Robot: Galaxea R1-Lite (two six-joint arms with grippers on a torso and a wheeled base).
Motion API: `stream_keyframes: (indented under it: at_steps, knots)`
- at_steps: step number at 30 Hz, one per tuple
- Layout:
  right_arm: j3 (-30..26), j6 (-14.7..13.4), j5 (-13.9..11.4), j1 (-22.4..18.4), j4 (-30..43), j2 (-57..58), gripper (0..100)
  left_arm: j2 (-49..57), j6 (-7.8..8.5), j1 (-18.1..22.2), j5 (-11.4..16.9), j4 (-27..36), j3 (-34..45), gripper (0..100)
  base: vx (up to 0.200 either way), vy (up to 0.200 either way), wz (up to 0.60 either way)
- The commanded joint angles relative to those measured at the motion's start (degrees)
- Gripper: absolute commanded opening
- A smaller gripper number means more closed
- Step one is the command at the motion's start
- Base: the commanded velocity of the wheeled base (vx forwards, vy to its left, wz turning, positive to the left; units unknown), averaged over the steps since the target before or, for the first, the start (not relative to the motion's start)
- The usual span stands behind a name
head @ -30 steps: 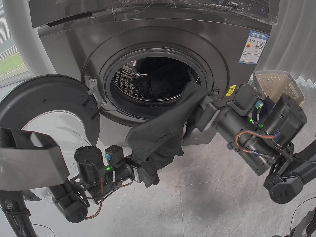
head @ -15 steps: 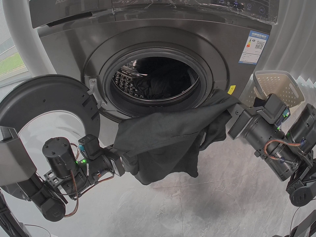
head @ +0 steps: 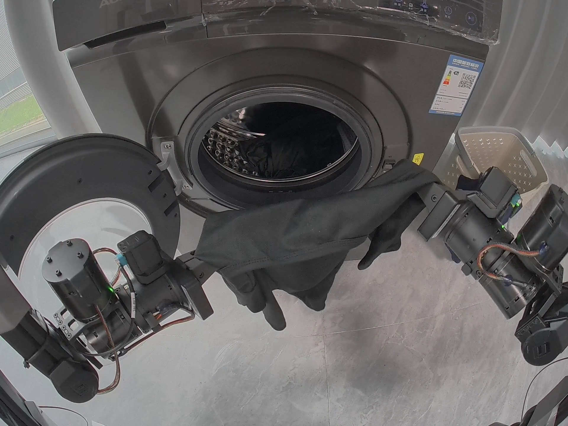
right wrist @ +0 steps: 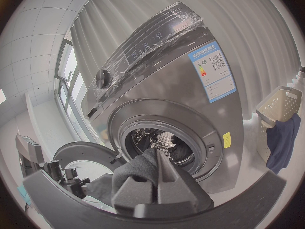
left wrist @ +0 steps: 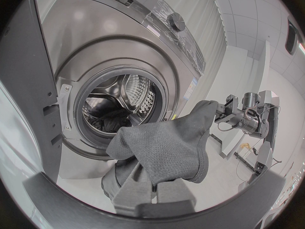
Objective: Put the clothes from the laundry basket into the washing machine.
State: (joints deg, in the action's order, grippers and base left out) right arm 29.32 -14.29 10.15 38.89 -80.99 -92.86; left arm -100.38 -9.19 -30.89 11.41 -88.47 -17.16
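Dark garment (head: 290, 232) hangs spread between both grippers, just below the lower rim of the washing machine (head: 367, 66) opening. Left gripper (head: 198, 262) and right gripper (head: 425, 191) each pinch one end. Soft, light and limp, it will likely sag; gathering the drooping middle should ease feeding it in.

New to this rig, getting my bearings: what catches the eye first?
A dark garment is stretched between the left gripper and right gripper, both shut on it, just below the open mouth of the washing machine. More dark clothes lie in the drum; a beige laundry basket stands to the machine's right.
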Motion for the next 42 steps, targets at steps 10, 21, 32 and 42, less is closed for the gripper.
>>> stream_keyframes:
  at_steps: [10, 21, 32, 42]
  knots:
    - [-0.23, -1.88, -2.6, 5.32, -0.04, 1.45, 0, -11.24, 0.58, -1.28, 0.02, -0.04, 0.47, 0, 0.0, 0.0, 0.0]
    - [1.36, -2.41, -3.04, 10.15, 0.13, -1.1, 0, -26.19, 0.67, 2.15, 0.1, -0.13, -14.12, 0, 0.0, 0.0, 0.0]
    - [4.34, -2.06, -4.79, 10.07, 0.75, -5.05, 0, -33.22, 0.84, 1.45, -0.34, -0.13, -22.12, 100, 0.0, 0.0, 0.0]
    - [9.97, -1.18, -3.39, 8.92, 0.49, -10.15, 0, -34.71, 0.93, 0.22, -0.42, -0.21, -22.74, 100, 0.0, 0.0, 0.0]
